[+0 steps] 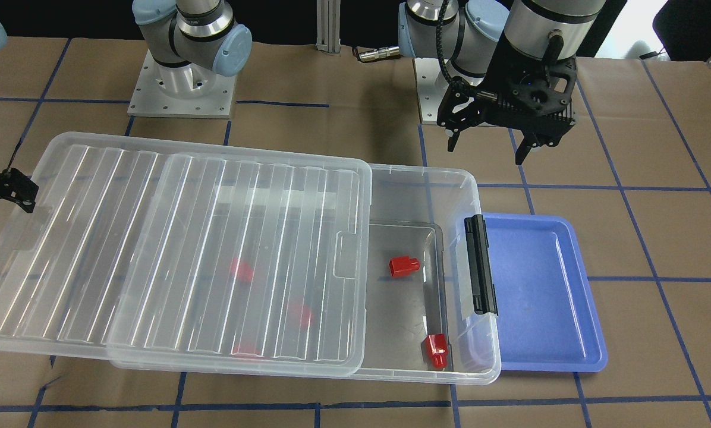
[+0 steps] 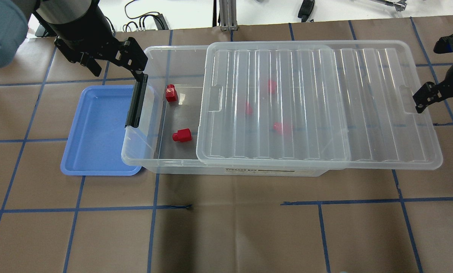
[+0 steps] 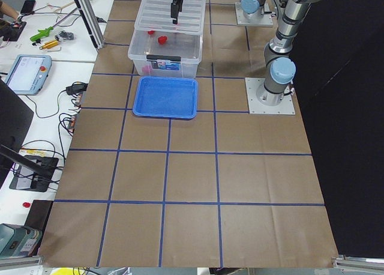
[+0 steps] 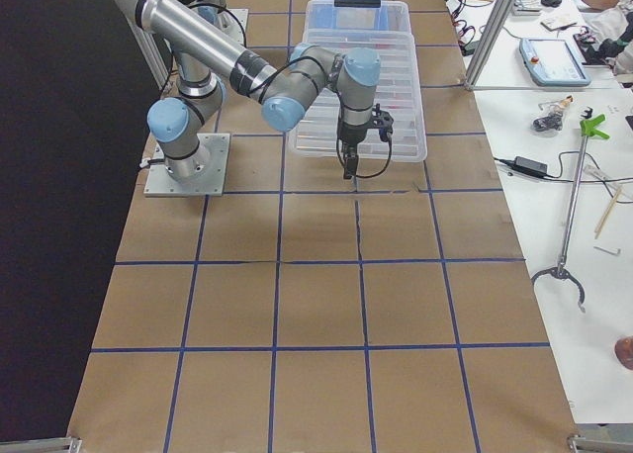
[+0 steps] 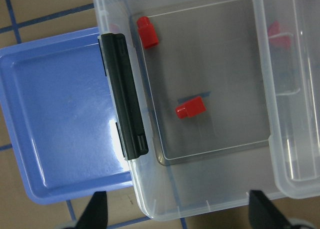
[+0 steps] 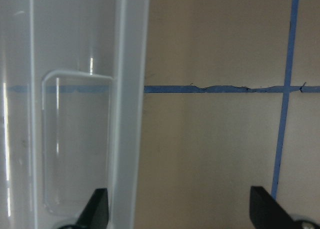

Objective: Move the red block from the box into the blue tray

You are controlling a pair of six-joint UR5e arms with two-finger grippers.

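Note:
The clear box (image 2: 150, 151) has its ribbed lid (image 2: 310, 102) slid partway off toward my right, leaving the latch end open. Two red blocks lie on the uncovered floor, one (image 2: 182, 135) (image 5: 190, 107) in the middle and one (image 2: 170, 93) (image 5: 147, 32) by the far wall. Three more show blurred under the lid. The blue tray (image 2: 97, 129) (image 5: 60, 124) sits empty against the black latch (image 5: 124, 94). My left gripper (image 2: 116, 70) (image 5: 180, 214) is open and empty, raised over the far edge of the tray and the box end. My right gripper (image 2: 438, 102) (image 6: 180, 214) is open at the lid's far end.
Brown paper with blue tape lines covers the table (image 2: 226, 227). The arm bases (image 1: 183, 89) stand behind the box. The lid overhangs the box on my right side. Side benches with tools and cables lie beyond the table (image 3: 42, 41).

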